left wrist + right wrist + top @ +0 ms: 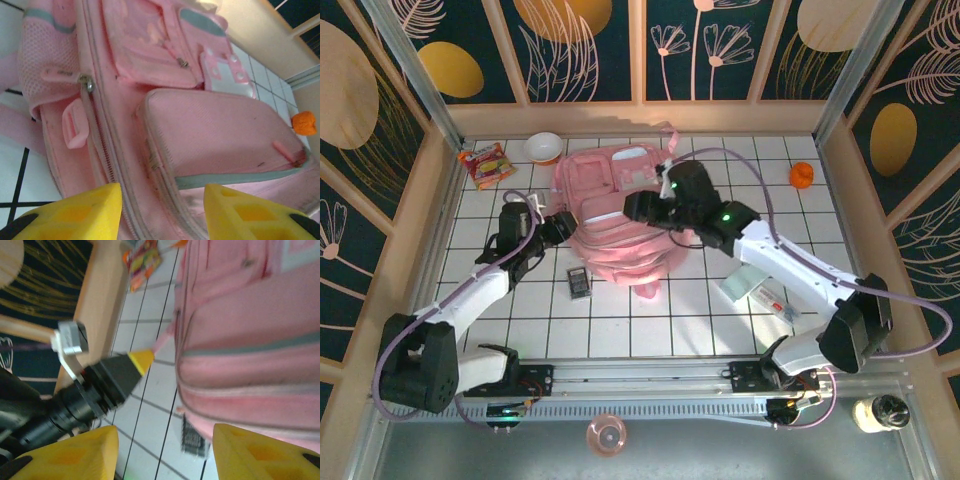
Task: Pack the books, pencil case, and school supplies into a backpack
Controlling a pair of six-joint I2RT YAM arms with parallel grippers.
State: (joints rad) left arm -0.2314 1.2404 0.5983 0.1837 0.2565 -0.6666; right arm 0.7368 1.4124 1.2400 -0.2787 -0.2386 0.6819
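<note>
One big pink backpack (620, 205), one dark grey calculator (579, 282), one pale green pencil case (760, 293), one red-and-yellow snack packet (485, 165), one white bowl (543, 147), one little orange thing (801, 175), one round pink thing (606, 436), one small jar (880, 412), and two robot arms, the left arm (480, 292) and the right arm (790, 268).

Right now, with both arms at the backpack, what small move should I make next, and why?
Probably ease the open left gripper forward onto the zipper pull and close on it. The backpack looks zipped shut, the right gripper is open and empty too, and the calculator and pencil case lie out on the table.
</note>
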